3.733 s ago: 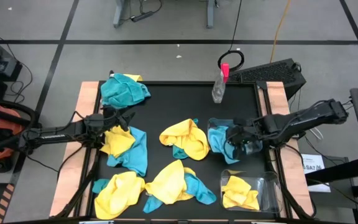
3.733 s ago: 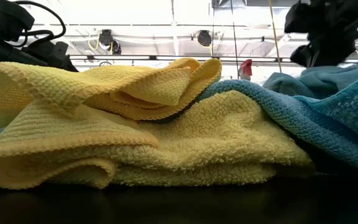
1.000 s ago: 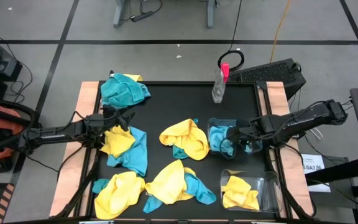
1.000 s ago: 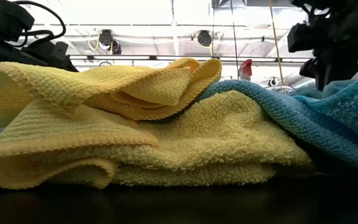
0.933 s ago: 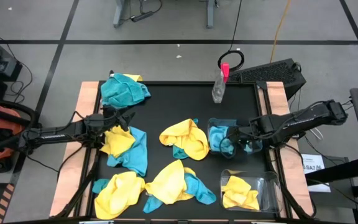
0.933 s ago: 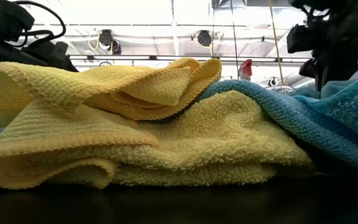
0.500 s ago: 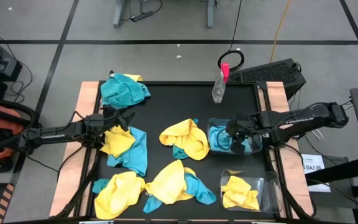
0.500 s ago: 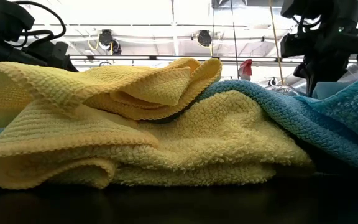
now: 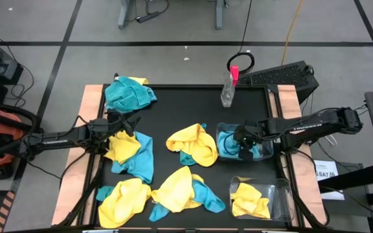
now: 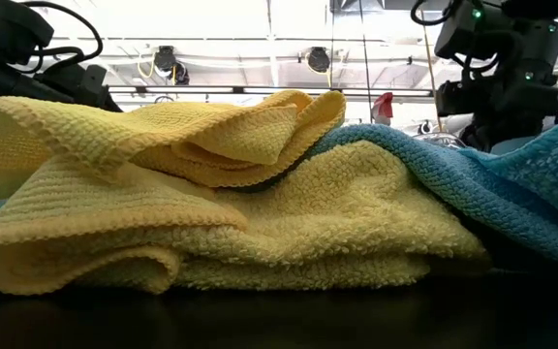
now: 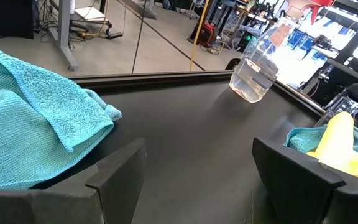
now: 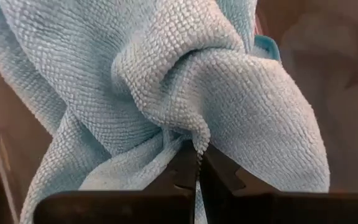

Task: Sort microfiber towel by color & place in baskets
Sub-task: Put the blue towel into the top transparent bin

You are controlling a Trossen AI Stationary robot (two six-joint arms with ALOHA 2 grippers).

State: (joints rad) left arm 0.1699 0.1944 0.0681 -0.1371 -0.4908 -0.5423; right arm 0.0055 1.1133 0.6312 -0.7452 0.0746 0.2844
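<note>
A fold of blue towel (image 12: 166, 93) is pinched by the right gripper (image 12: 197, 171) inside the upper basket (image 9: 223, 129) — the left gripper (image 11: 194, 171) is held wide open well apart from it.

Readable text and numbers on the white sign at the right.

Bare black table (image 9: 186, 107) behind the scattered towels (image 9: 192, 144), spray bottle (image 9: 228, 90) (back right) standing in it
</note>
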